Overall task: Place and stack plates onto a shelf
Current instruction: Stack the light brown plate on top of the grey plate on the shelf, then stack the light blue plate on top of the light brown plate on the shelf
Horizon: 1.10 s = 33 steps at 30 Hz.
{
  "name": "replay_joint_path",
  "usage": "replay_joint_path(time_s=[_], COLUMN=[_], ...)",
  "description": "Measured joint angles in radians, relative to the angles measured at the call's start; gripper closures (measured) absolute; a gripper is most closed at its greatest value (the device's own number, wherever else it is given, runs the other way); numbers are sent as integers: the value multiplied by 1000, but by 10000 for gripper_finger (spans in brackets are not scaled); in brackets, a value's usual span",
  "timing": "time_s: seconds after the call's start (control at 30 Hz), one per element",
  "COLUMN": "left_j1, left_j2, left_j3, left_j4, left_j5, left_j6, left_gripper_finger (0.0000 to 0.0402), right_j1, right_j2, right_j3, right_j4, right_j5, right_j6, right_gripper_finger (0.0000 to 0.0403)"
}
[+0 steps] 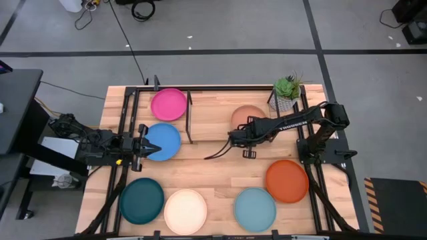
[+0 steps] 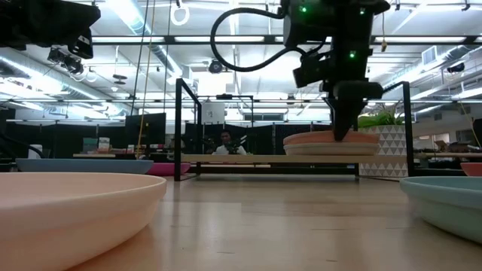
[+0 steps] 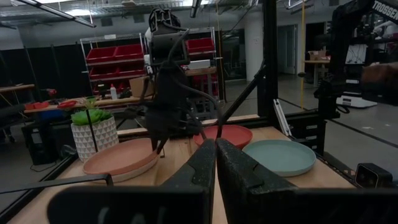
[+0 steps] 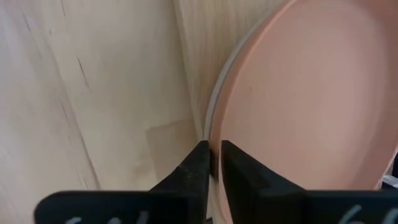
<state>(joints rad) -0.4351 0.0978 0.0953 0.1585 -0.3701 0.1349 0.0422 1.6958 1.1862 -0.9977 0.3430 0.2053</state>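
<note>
I'm looking across the worktop (image 1: 220, 173) and the right gripper (image 1: 233, 139) is the busy one, reaching over the shelf (image 1: 213, 117). Its fingers are nearly together, pinching the near rim of the peach plate (image 1: 248, 115), which lies just ahead of the gripper on the shelf. In the low view that plate sits on another, paler plate beneath it, which I take for the grey one (image 2: 320, 150), so I judge the stack is being set down or squared up.

The pink plate (image 1: 169, 104) lies on the worktop beside the shelf, well off to the gripper's side. Behind the right gripper, on the bare worktop, wait the orange plate (image 1: 287, 181), the light blue plate (image 1: 255, 208) and the cream plate (image 1: 185, 211).

The left gripper (image 1: 141, 148) has its fingers closed to a sliver, raised well above the edge of the blue plate (image 1: 162, 141). The dark teal plate (image 1: 141, 200) lies behind it.

Risk, as I read it: if I pull the right gripper back before it lets go, the peach plate drags off-centre or slides off the one below. The potted plant (image 1: 287, 90) stands close beyond the stack, so a push forward could knock it.
</note>
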Motion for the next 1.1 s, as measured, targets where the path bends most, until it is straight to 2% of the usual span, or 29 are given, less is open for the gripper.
replay_joint_path(time_s=[0.2, 0.37, 0.53, 0.73, 1.0, 1.1], left_j1=[0, 0, 0, 0, 0, 0], left_j2=[0, 0, 0, 0, 0, 0], left_j3=[0, 0, 0, 0, 0, 0], left_j4=[0, 0, 0, 0, 0, 0], left_j5=[0, 0, 0, 0, 0, 0], left_j6=[0, 0, -1, -1, -1, -2], left_gripper_finger=[379, 379, 379, 379, 379, 379], right_j1=[0, 3, 14, 14, 14, 14], right_j2=[0, 0, 0, 0, 3, 4], right_j3=[0, 41, 79, 78, 24, 19], right_j4=[9, -36, -42, -54, 41, 26], right_j5=[27, -4, 7, 86, 85, 78], right_j6=[1, 6, 3, 12, -5, 15], right_gripper_finger=[315, 299, 299, 299, 299, 299])
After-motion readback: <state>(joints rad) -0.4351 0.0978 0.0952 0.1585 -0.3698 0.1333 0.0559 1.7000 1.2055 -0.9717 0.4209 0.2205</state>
